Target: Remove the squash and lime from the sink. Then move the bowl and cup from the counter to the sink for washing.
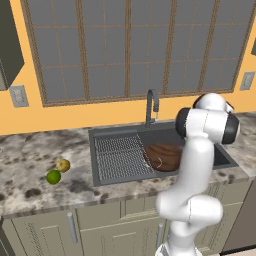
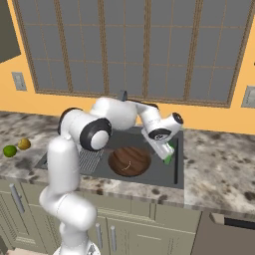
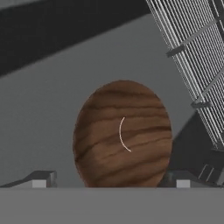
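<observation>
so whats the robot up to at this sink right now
The white arm is clearing and loading the sink. The squash and lime already lie side by side on the counter left of the basin. The bowl sits inside the basin, next to the ribbed drainboard. The gripper hangs over the basin's right side with its jaws wide open, and the green cup shows right at it; whether the cup is held or already set down is unclear.

Bowl point(image 2: 129, 161) sits in the sink point(image 1: 115, 136), cup point(image 2: 169, 158) right of it; squash point(image 1: 63, 165) and lime point(image 1: 53, 176) sit together on the bench point(image 1: 30, 160), left.
</observation>
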